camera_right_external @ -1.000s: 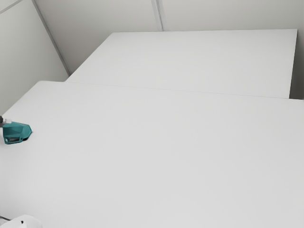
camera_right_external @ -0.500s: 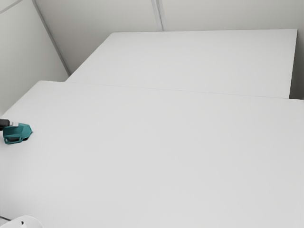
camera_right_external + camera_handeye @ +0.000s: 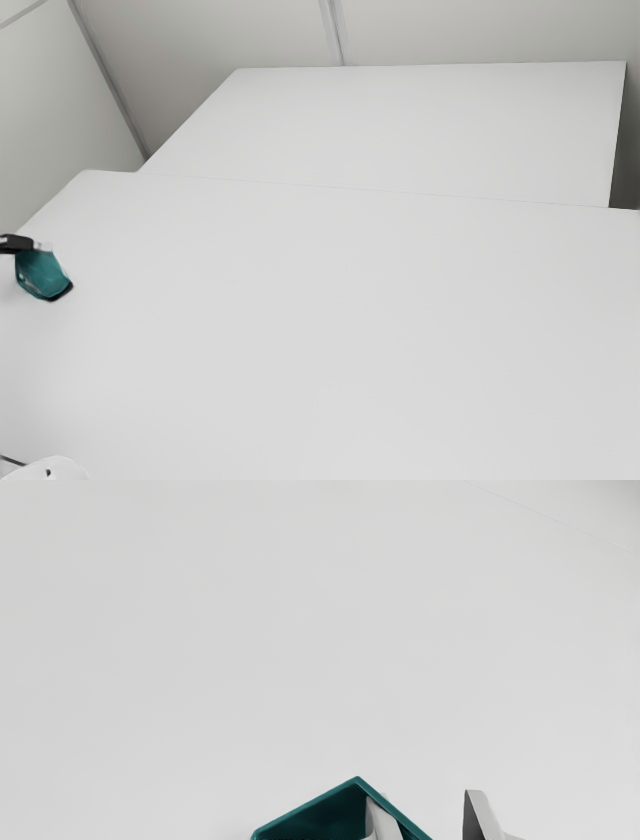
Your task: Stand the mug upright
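Mug: teal (image 3: 42, 277), tilted, at the far left of the exterior view, just below the gripper
Gripper: (image 3: 42, 246) spread; in the wrist view one finger is inside the mug, the other outside with a gap to its wall
Desk: white (image 3: 350, 320), across most of the exterior view
White rounded thing: (image 3: 52, 470) lower left corner
Wall: pale grey (image 3: 210, 35), along the top

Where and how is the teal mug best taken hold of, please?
Probably the mug is best gripped by a straight side of its rim, coming from the mouth side, one finger inside and one outside. The wall looks thin, and the open mouth faces the gripper, so there is room for a finger.
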